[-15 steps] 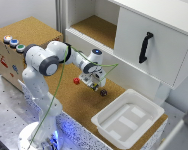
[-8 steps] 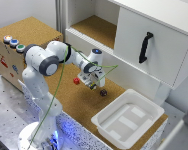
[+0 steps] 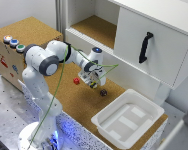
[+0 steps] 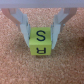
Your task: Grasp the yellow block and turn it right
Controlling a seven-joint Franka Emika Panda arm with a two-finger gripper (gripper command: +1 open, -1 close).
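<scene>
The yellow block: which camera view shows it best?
The wrist view. There the yellow block fills the centre between the end effector fingers, with letters readable on its faces. In the exterior view the end effector partly hides the block, so only a small yellow patch can be made out.

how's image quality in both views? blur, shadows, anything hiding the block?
Exterior view: soft and low-detail; the gripper partly hides the yellow block, while the small red block and dark block show only as blobs. Wrist view: yellow block sharp enough to read an S on it, fingers blurrier, shadow falls on the cork beside the block; no glare.
</scene>
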